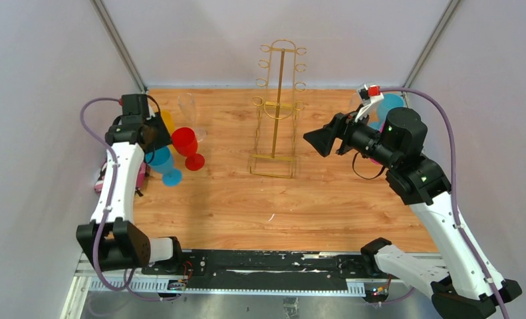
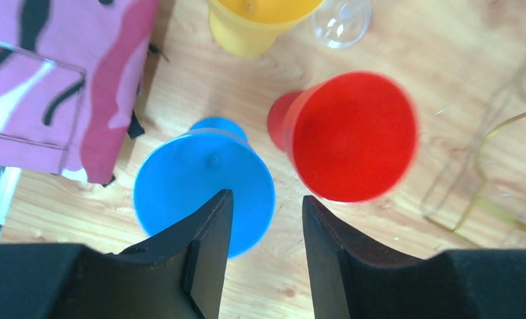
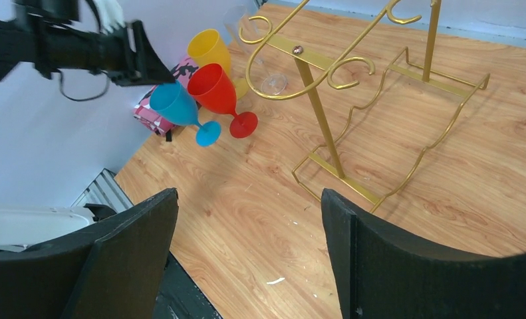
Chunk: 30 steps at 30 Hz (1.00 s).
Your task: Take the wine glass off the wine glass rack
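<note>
The gold wire wine glass rack (image 1: 278, 113) stands at the table's middle back, and I see no glass on its hooks. It also shows in the right wrist view (image 3: 320, 100). Red (image 1: 187, 146), blue (image 1: 163, 163), yellow (image 1: 169, 121) and clear (image 1: 188, 109) wine glasses stand on the table left of it. My left gripper (image 1: 159, 136) is open and empty, hovering above the blue glass (image 2: 193, 179) and the red glass (image 2: 353, 136). My right gripper (image 1: 316, 141) is open and empty, in the air to the right of the rack, pointing at it (image 3: 250, 199).
A pink patterned cloth (image 2: 60, 80) lies at the table's left edge. A further blue glass (image 1: 393, 105) stands at the back right, partly hidden behind my right arm. Grey walls close in the left, back and right sides.
</note>
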Available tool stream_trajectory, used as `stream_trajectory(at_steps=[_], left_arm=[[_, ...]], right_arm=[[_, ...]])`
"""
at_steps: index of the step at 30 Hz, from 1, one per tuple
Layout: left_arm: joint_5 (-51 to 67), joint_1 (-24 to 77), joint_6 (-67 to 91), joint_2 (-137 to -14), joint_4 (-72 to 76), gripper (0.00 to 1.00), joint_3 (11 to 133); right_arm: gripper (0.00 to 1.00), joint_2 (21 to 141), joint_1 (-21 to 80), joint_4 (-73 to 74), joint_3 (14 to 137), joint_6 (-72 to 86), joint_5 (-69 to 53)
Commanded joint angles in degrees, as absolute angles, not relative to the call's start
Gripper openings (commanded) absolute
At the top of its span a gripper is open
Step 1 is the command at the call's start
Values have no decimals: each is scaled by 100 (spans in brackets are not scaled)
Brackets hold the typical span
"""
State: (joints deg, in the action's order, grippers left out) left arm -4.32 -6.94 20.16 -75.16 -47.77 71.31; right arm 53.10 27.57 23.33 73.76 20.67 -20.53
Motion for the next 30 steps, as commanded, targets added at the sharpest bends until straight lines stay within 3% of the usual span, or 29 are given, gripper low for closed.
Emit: stream_trajectory(at_steps=[1, 5, 10, 18, 30], left_arm=[[-439, -721, 1978, -6829, -5325, 48, 7876], [-91, -706, 1987, -6068, -5536, 48, 8555], [1302, -703, 2010, -4866, -5108, 52, 9108], [3125, -712, 2834, -2834, -2932, 62, 7851], [3309, -710, 3039, -2692, -2707, 63, 7730]], right_arm=[[84, 5292, 2661, 2148, 7285, 2099, -2108], [85, 5293, 2663, 2210, 7277, 2077, -1972], [88, 5082, 2663, 2281, 7227, 1960, -1366], [93, 4307, 2661, 2450, 6893, 1734, 334], [93, 3937, 2662, 2604, 6781, 1733, 824]])
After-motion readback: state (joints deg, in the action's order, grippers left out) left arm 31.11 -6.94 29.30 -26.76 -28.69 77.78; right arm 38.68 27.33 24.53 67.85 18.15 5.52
